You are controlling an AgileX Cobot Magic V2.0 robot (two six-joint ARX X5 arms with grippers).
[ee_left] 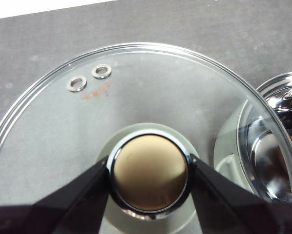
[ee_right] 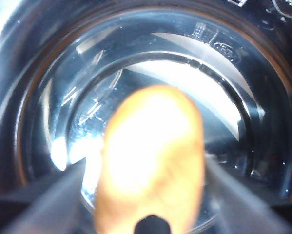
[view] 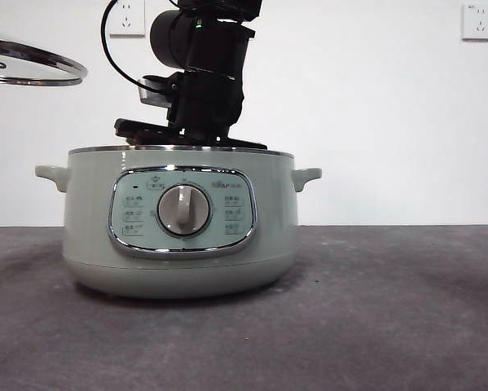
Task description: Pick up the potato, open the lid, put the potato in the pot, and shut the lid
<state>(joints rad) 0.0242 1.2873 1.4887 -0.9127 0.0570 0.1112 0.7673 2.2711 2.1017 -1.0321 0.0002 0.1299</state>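
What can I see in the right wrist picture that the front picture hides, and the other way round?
Only the right wrist view shows the potato, blurred, between the right tool's jaws above the pot's shiny inside. Only the front view shows the pot's dial, its side handles, and the lid held up at the top left edge. Both show the pot with its top open.

Front cam low, table height, close, faces the pot (view: 181, 220) side-on. Left wrist cam looks down on the lid (ee_left: 136, 122), very near; pot rim at frame edge. Right wrist cam looks straight down into the pot, close. All three share the pot.
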